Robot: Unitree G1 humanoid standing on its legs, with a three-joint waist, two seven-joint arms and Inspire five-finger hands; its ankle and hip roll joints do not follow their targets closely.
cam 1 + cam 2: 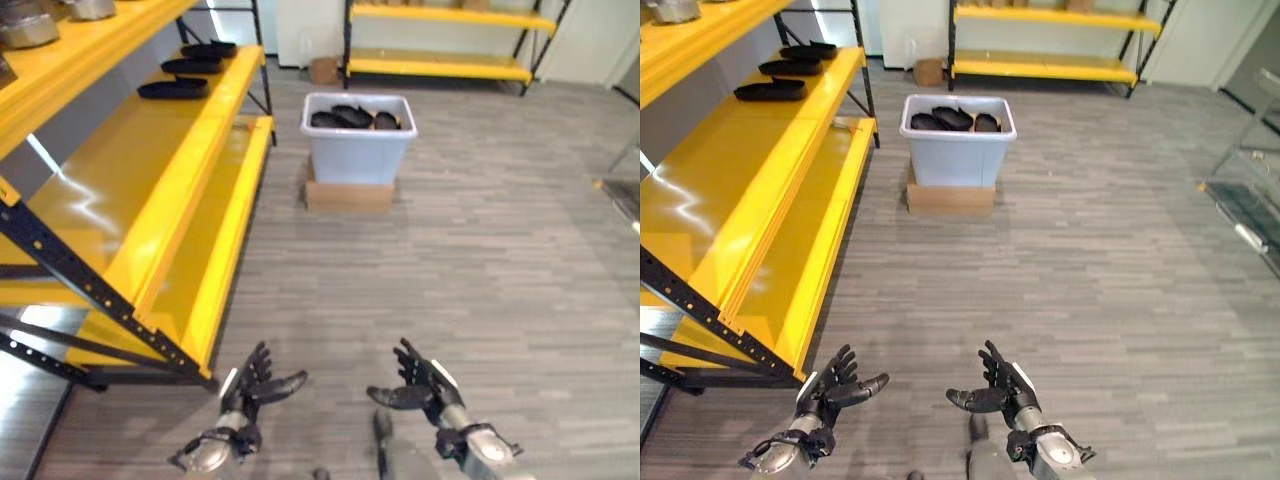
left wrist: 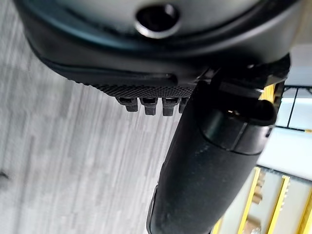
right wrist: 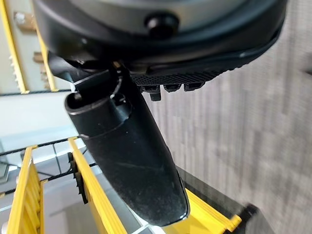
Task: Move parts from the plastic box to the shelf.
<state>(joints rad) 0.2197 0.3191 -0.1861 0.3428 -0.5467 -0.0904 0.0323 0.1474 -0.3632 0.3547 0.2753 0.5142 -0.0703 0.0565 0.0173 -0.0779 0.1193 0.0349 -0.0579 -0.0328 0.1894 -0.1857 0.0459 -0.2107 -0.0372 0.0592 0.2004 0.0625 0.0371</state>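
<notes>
A pale grey plastic box (image 1: 357, 152) stands on the floor ahead, on a flat cardboard base (image 1: 348, 196). Several black parts (image 1: 352, 117) lie inside it. On the yellow shelf (image 1: 150, 170) at my left, three black parts (image 1: 173, 89) rest in a row toward the far end. My left hand (image 1: 252, 385) and right hand (image 1: 420, 383) hover well above the floor, far short of the box. Both are open with fingers spread and hold nothing. The left thumb (image 2: 209, 161) and right thumb (image 3: 126, 156) stand out straight in the wrist views.
The yellow shelf unit's black braced frame (image 1: 90, 290) reaches the floor close to my left hand. A second yellow shelf (image 1: 440, 40) stands against the back wall, with a small cardboard box (image 1: 322, 70) beside it. Grey plank floor lies between me and the plastic box.
</notes>
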